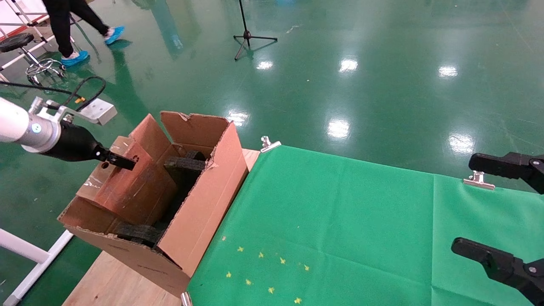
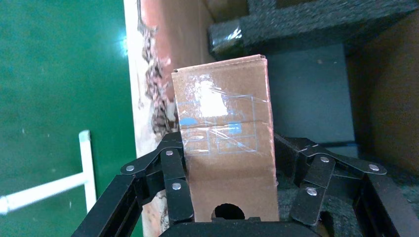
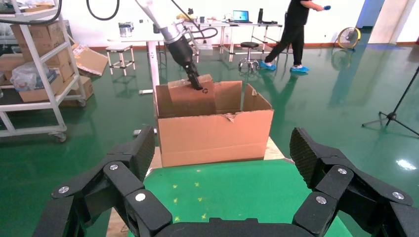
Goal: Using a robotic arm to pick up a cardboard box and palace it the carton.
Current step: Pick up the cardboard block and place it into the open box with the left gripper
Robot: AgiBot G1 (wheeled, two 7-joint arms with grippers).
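Left black linkage gripper: fingers clamped on small taped brown cardboard box, tilted, half inside large torn brown corrugated carton, table's left. Advice: lower clear of black foam blocks before releasing. Right black gripper: spread wide, empty, parked right.

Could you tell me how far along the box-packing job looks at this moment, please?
Pickup looks done: the left gripper is shut on the cardboard box. In hand: the box hangs partly inside the carton, over the black foam blocks. Left: lower it, release, withdraw. The right gripper waits open over the green cloth.
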